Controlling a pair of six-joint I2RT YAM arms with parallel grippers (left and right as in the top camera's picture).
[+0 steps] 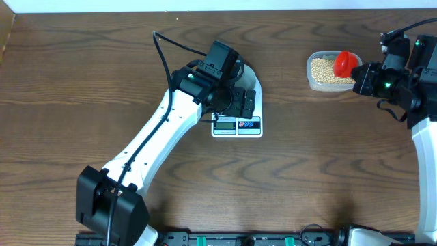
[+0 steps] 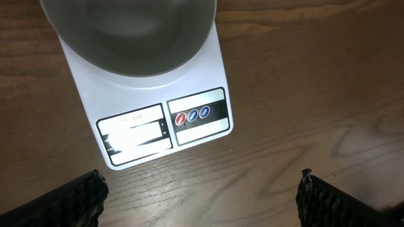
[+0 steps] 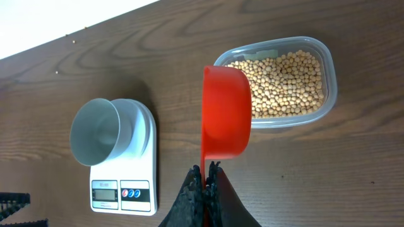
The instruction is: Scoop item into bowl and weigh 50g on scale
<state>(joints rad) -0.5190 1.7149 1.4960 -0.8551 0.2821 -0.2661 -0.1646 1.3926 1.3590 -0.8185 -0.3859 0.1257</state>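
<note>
The white scale [image 2: 196, 135] lies mid-table with the empty white bowl [image 2: 129, 31] on its platform; both also show in the right wrist view, scale [image 3: 136, 186] and bowl [image 3: 95, 132]. My left gripper [image 2: 201, 184] hovers open above the scale's display end [image 1: 237, 127], nothing between its fingers, and hides most of the bowl from overhead. Tan beans [image 3: 284, 79] fill a clear plastic tub [image 1: 321, 83] at the right. My right gripper [image 3: 206, 171] is shut on the handle of a red scoop [image 3: 226, 113], held on edge over the tub.
The table's far edge and a pale wall strip run along the top [image 1: 205, 5]. The right arm's body [image 1: 416, 75] stands just right of the tub. Dark wood table [image 1: 321, 171] lies between the scale and the tub.
</note>
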